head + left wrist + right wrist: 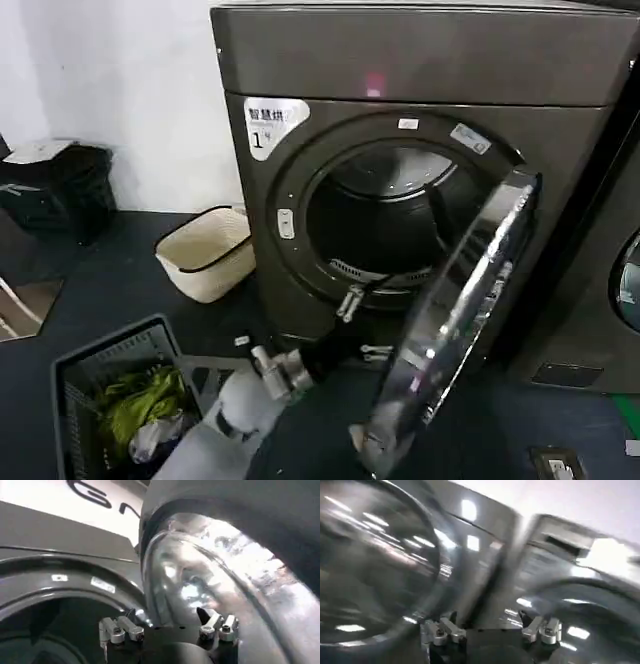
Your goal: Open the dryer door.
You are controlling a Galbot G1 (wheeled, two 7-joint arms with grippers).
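We are looking at the dryer [420,60], a big boxy machine in dark grey-brown brushed metal, with a white label marked "1" [268,122] at about ten o'clock of its round opening and a small pink light [374,84] glowing on its top panel at twelve o'clock. The dryer door [455,320] is standing swung out at about four o'clock of the opening, hinged on that side; we are seeing its wide, shiny chrome rim nearly edge-on, mirror-smooth and curved. Behind it the drum mouth [385,220] is gaping dark, ringed by a smooth grey collar.

Our left arm is reaching in from the lower middle of the head view, and the left pincer [352,300] is sitting at the six o'clock edge of the opening, just beside the door's inner face. In the left wrist view the left pincer [167,625] is showing its metal fingers [117,629] spread apart, gripping nothing, with the bulging tinted glass close by.

In the right wrist view the right pincer [490,626] is likewise spread, holding nothing, facing glossy machine fronts.

On the dark floor [120,270] a cream oval basket [208,255] is lying at nine o'clock of the dryer, and a grey slotted crate [120,395] holding green cloth at seven o'clock.
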